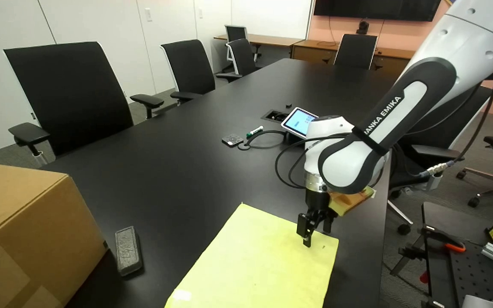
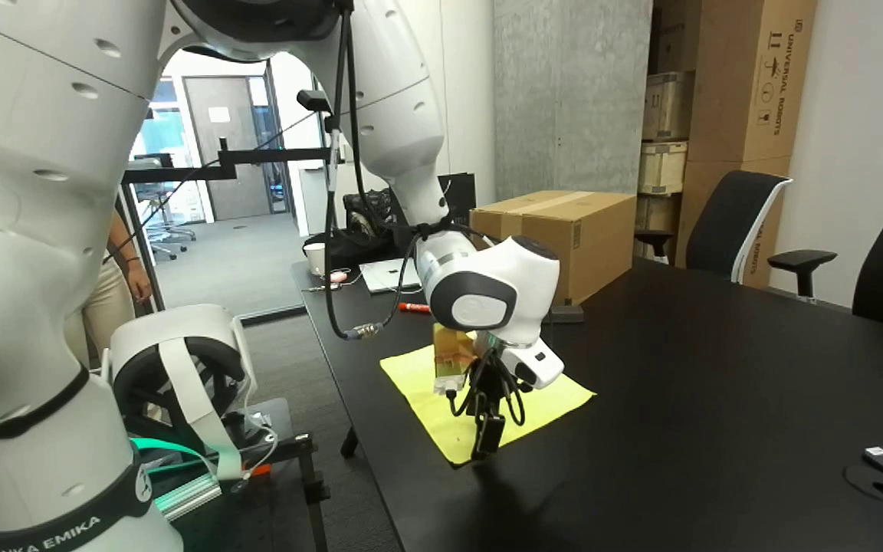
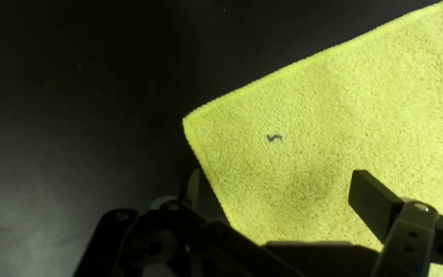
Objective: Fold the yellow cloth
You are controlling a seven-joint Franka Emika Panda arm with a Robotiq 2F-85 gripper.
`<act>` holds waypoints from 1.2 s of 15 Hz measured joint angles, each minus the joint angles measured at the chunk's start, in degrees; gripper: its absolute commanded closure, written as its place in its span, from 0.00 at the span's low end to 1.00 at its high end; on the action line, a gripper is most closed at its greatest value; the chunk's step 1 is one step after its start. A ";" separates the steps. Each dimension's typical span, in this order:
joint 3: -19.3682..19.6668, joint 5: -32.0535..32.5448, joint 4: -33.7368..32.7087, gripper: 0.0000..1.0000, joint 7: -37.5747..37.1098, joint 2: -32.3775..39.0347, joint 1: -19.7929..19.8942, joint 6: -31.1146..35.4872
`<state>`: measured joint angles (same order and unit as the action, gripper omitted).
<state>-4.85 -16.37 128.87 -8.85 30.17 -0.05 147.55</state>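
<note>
The yellow cloth lies spread flat on the black table. It also shows in an exterior view, partly hidden behind the arm. In the wrist view the cloth shows a corner with a small dark mark near it. My gripper points down close above the cloth's end near that corner; it also shows in an exterior view. In the wrist view the gripper is open, its fingers wide apart with nothing between them. One finger is past the cloth's edge, the other over the cloth. Contact cannot be told.
A cardboard box and a grey eraser stand beside the cloth. A tablet, a green marker and a small dark square device lie farther along. A red marker and a laptop lie beyond the cloth.
</note>
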 measured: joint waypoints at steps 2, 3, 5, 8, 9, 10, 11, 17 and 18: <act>1.14 1.07 0.13 0.00 -0.40 0.04 -0.71 -0.36; 1.67 1.87 0.15 0.00 -0.79 0.07 -1.08 -0.68; 2.38 3.20 0.14 0.00 -1.40 0.21 -1.74 -1.21; 2.48 4.16 0.13 0.00 -1.70 0.75 -2.55 -1.92; 2.49 4.32 0.10 0.05 -1.70 0.86 -2.84 -2.05; 2.49 4.48 0.09 0.26 -1.70 0.86 -3.08 -2.20; 2.49 4.68 0.09 0.29 -1.71 0.86 -3.31 -2.37; 2.36 5.04 0.08 0.69 -2.03 0.59 -4.74 -3.15; 2.33 5.04 0.07 0.75 -2.16 0.57 -5.04 -3.32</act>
<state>-2.52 -11.33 128.94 -11.02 30.74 -5.10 144.23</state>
